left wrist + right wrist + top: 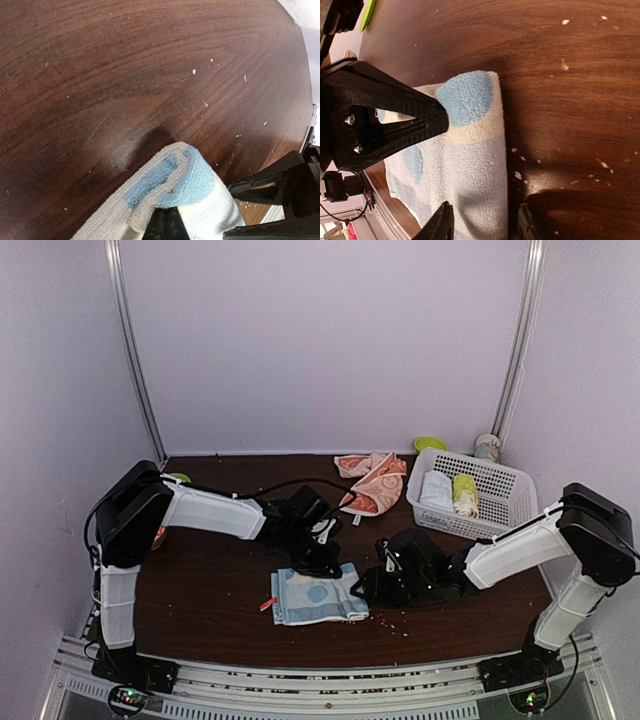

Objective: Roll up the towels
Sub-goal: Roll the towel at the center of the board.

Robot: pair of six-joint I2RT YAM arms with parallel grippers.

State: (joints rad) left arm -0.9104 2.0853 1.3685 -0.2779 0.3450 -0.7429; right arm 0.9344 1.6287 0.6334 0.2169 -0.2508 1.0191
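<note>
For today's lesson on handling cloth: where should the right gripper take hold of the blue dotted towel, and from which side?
Likely its folded right edge, approached from above on the right. The blue towel lies flat on the table, that edge is thick and free, and the left gripper pinches the far edge. The right gripper hangs open astride that edge.

I count two towels: light blue towel (320,598), orange towel (376,485). Two rolls: white roll (436,490), yellow-green roll (465,495). One basket (502,488).
</note>
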